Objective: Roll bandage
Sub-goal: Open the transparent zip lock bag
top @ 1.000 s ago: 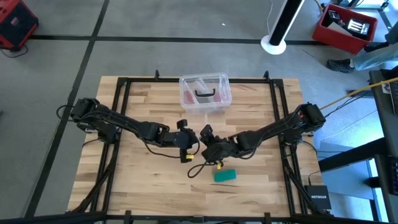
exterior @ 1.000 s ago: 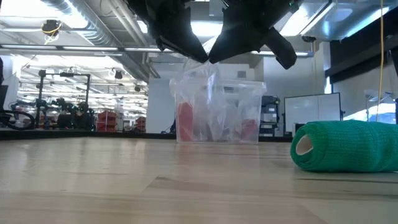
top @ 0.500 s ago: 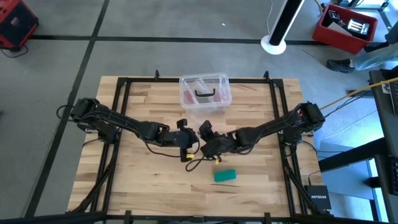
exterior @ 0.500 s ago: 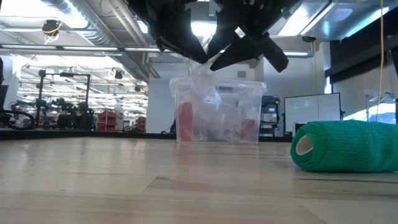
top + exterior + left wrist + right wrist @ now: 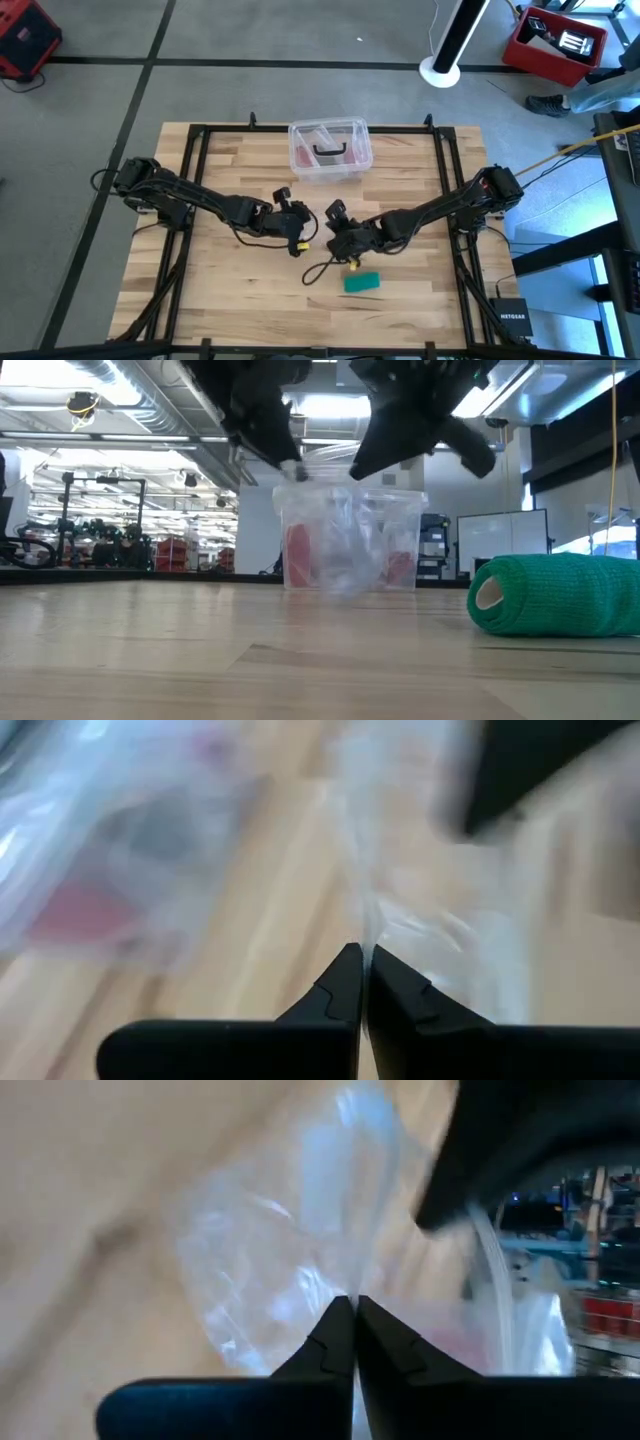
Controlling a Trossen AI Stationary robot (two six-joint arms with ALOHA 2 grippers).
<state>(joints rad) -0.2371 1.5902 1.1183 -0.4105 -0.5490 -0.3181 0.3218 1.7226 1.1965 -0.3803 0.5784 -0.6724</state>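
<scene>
The teal-green bandage, a compact roll (image 5: 362, 282), lies on its side on the wooden table near the front edge; it also shows in the low view (image 5: 555, 595). No gripper touches it. My left gripper (image 5: 303, 222) and my right gripper (image 5: 332, 222) face each other above the table's middle. Both are shut on a piece of clear plastic film (image 5: 335, 510) that hangs between them above the table. My left gripper pinches the clear film's edge (image 5: 372, 925) between its two fingertips (image 5: 345, 982), and the film spreads away beyond them, clear of the table. My right gripper pinches another part of the film (image 5: 345, 1275) between its fingertips (image 5: 335, 1330); the film is crinkled and lifted clear.
A clear plastic box (image 5: 330, 150) with pinkish contents stands at the table's far middle, behind the grippers (image 5: 350, 545). A thin black cable (image 5: 318, 270) on my right gripper loops in the air above the table. Black frame rails (image 5: 195, 180) run along the table's sides.
My left gripper has gone toward the table's left edge and my right gripper back toward the right, so the two have drawn apart with the clear film between them. The bandage roll has stayed where it was.
</scene>
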